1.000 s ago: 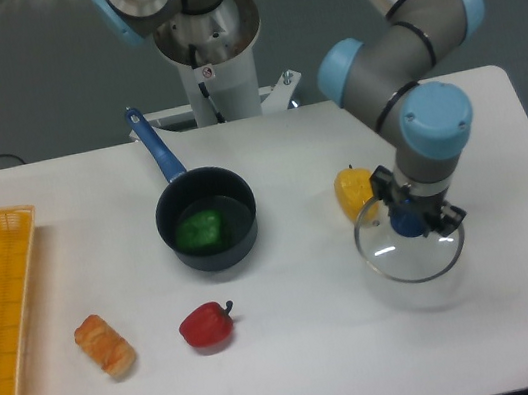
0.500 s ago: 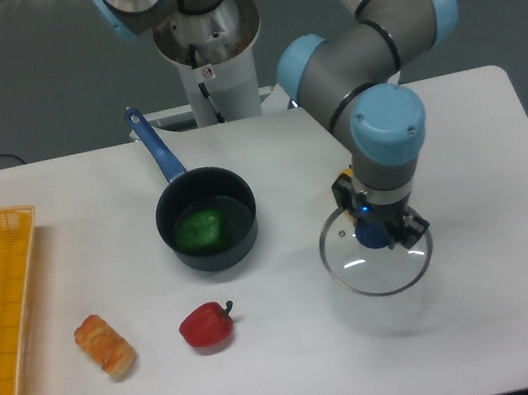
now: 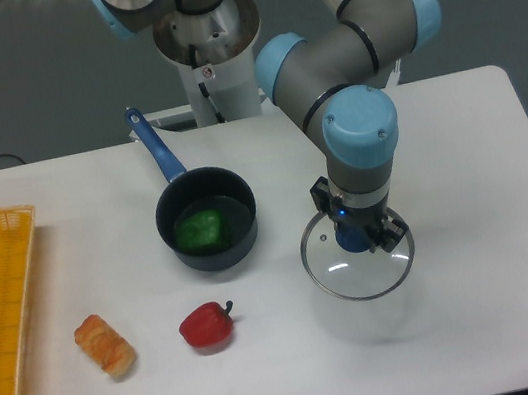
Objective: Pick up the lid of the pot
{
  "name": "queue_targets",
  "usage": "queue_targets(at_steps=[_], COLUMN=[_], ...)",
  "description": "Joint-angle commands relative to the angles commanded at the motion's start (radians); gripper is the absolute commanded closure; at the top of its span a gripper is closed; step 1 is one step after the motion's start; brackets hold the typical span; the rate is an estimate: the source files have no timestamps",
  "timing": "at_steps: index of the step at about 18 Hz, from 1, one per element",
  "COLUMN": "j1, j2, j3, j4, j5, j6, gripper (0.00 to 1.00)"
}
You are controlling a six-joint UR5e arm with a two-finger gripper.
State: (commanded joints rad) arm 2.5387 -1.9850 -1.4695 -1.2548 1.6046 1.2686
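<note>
The clear glass pot lid with a blue knob point(image 3: 354, 237) has shifted towards nine o'clock along with the black two-finger gripper point(image 3: 358, 216), so the pick-up seems largely achieved. The fingers look closed in on the knob, parted only by its width. The round black pan with a blue handle point(image 3: 188, 256) lies at ten o'clock from the lid; any further travel that way probably calls for a steady, level grip
</note>
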Motion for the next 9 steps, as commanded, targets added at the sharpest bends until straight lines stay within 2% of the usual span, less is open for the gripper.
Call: queue_targets(at_steps=[9], j1=[0.003], j2=[0.020], j3=[-0.015], j4=[-0.002], j5=[-0.003], j6=[0.002], gripper=[0.48])
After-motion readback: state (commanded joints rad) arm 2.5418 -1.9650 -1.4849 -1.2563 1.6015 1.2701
